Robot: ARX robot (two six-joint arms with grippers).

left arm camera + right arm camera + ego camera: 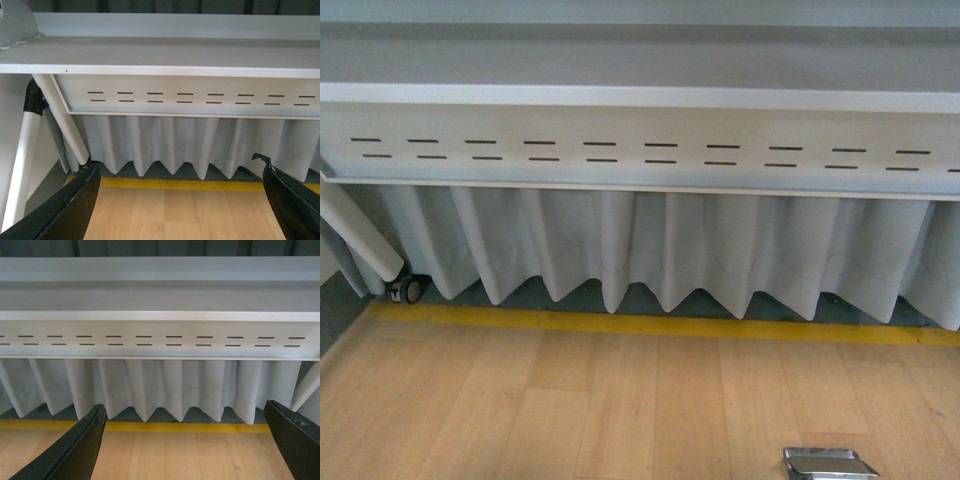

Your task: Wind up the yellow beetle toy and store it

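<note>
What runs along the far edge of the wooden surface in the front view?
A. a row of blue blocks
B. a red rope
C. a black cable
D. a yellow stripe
D: a yellow stripe crosses the picture between the wooden surface and the pleated curtain.

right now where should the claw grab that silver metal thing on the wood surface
Its two side edges, from straight above, probably with the open right claw. The silver metal thing lies flat and low on the wood surface, right of centre, so a sideways approach finds little to pinch. Its near part is out of frame, so this is tentative.
</note>
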